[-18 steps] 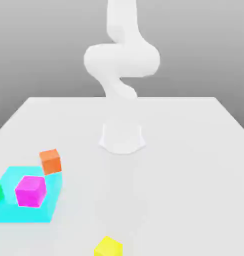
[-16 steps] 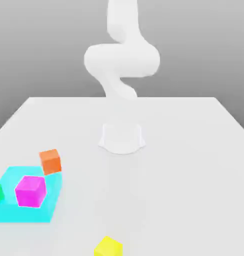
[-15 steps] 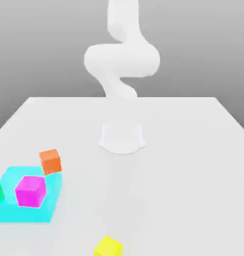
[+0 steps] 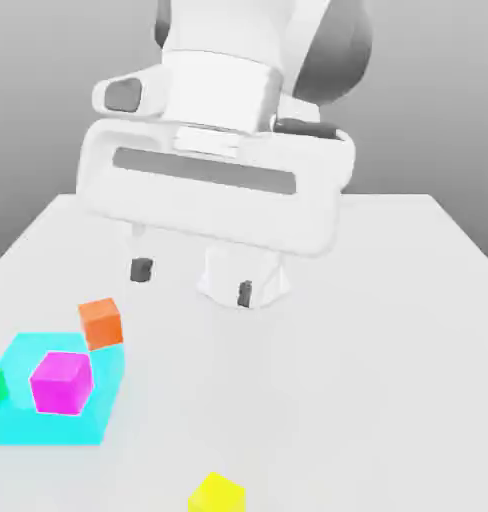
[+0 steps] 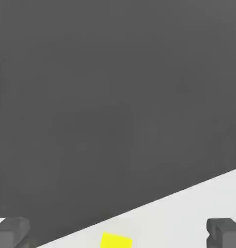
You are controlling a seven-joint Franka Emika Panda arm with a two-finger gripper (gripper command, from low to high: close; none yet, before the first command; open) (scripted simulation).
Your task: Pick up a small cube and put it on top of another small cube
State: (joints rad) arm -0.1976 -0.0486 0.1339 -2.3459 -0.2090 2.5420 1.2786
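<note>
Gripper (image 4: 193, 276) now in the exterior view, absent moments ago; fingers wide apart, empty. Yellow cube (image 4: 217, 494) sits at the table's (image 4: 368, 400) near edge. We judge the approach has begun; next, we lower over it.

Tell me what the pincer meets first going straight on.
Possibly the table near its edge, close by the yellow cube; depth is unclear, so the pincer might even pass beyond that edge.
</note>
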